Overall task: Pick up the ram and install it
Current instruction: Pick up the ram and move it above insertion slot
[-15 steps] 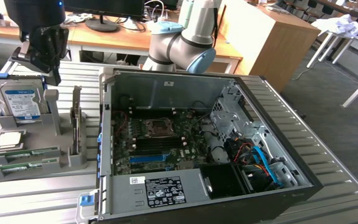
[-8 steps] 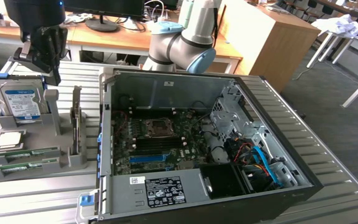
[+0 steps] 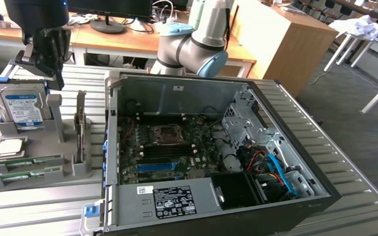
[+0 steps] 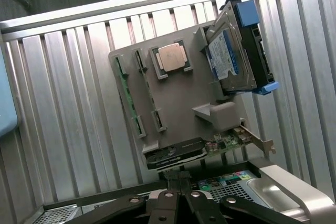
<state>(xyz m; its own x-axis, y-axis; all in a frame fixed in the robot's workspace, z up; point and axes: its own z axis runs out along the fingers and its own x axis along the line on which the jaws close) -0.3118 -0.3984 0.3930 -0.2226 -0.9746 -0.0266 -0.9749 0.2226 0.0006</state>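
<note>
Two green ram sticks stand on edge in slots of a grey holder tray (image 3: 77, 169) at the exterior view's left; the nearer-to-centre ram (image 3: 30, 161) sits beside a second stick (image 3: 25, 175). In the wrist view the ram (image 4: 127, 95) runs along the tray's edge. My dark gripper (image 3: 56, 81) hangs above the tray's far end, over the hard drive (image 3: 21, 105), well apart from the ram. Its fingers (image 4: 185, 178) are pressed together, shut, with nothing between them. The open computer case (image 3: 175, 98) shows its motherboard (image 3: 166, 147).
The tray also holds a square silver processor (image 3: 8, 147), the blue-labelled hard drive (image 4: 231, 59) and an upright graphics card (image 3: 80, 128). Everything rests on a ribbed metal table (image 3: 346, 172). Desks and monitors stand behind.
</note>
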